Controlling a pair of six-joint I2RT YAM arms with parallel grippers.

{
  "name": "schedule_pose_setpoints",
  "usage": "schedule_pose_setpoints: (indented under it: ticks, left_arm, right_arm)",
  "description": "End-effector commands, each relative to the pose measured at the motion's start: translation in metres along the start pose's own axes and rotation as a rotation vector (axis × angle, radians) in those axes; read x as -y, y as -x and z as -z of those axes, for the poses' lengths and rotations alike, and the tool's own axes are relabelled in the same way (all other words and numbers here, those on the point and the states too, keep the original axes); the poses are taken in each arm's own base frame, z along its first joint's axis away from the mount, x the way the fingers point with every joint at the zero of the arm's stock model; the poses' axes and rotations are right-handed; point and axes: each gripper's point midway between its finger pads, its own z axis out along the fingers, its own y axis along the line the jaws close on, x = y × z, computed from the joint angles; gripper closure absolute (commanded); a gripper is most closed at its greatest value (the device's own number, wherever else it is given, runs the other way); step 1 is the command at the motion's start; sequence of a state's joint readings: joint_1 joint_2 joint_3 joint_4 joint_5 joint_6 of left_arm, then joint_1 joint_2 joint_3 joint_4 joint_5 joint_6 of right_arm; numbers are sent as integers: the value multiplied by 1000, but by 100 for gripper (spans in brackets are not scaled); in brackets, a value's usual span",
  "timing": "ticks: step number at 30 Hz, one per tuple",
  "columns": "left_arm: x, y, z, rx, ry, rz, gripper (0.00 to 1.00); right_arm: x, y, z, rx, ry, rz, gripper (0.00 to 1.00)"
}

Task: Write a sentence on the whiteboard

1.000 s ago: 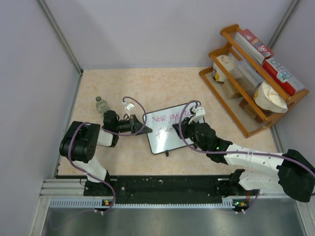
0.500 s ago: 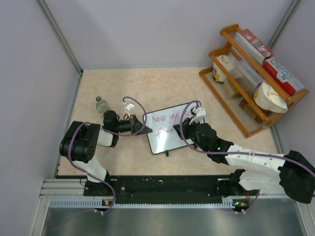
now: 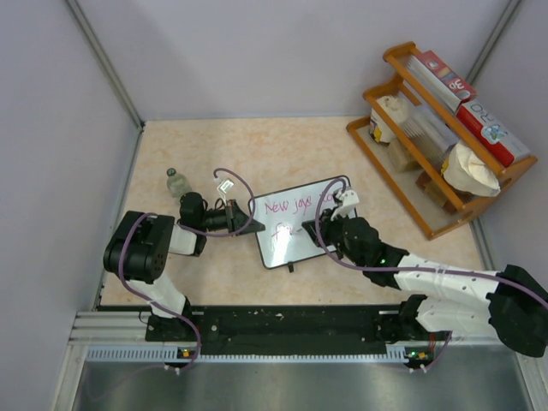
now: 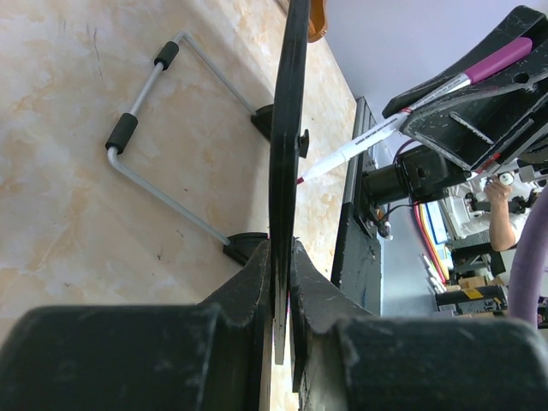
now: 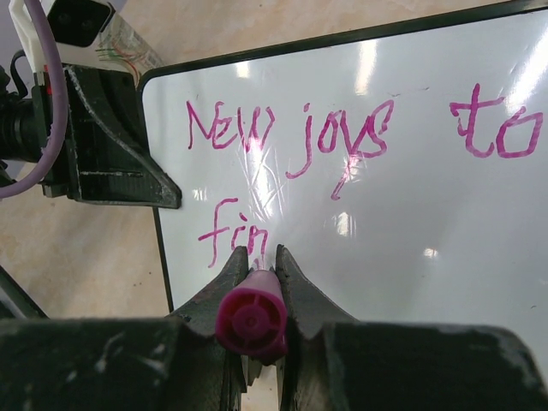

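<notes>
The whiteboard [image 3: 289,246] stands tilted on the table, its black frame edge-on in the left wrist view [image 4: 288,128]. My left gripper [image 3: 243,217] [image 4: 281,250] is shut on the board's left edge. The sentence [image 3: 288,206] is in pink marker; the right wrist view shows "New joys to" [image 5: 248,128] above "fin". My right gripper [image 3: 315,229] [image 5: 258,253] is shut on a magenta-capped marker [image 5: 251,321]. Its white barrel [image 4: 377,135] slants down, with the tip at the board's face just after "fin".
A wooden rack [image 3: 402,154] with boxes and bagged goods stands at the back right. A small bottle [image 3: 176,181] sits behind my left arm. The board's wire stand [image 4: 154,128] rests on the table behind it. Grey walls close in on three sides.
My right gripper with the marker has shifted slightly right and toward the near edge. The left gripper and board have stayed still.
</notes>
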State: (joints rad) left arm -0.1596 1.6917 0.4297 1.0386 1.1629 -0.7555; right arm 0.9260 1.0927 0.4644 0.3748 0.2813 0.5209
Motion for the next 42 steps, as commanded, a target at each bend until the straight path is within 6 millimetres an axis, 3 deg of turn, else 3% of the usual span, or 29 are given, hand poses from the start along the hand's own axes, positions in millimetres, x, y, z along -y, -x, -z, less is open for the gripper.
schedule_pose_setpoints:
  ticks: [1,6,11,29,42]
  left_arm:
    - [2,1,1,2,-12,-13,100]
    - [2,1,1,3,-11,-13,100]
    - [3,1,1,3,-13,-16,100]
    - [3,1,1,2,-15,-15,100]
    - [3,1,1,1,-15,-16,100]
  right_arm:
    - [-1,21,5,55,0,-13,100]
    - [-8,45,9,111,19,-27,100]
    - [-1,52,6,124,0,-30,100]
    - [0,41,-9,81,4,-39,100]
    - [5,22,-6,23,5,-33,100]
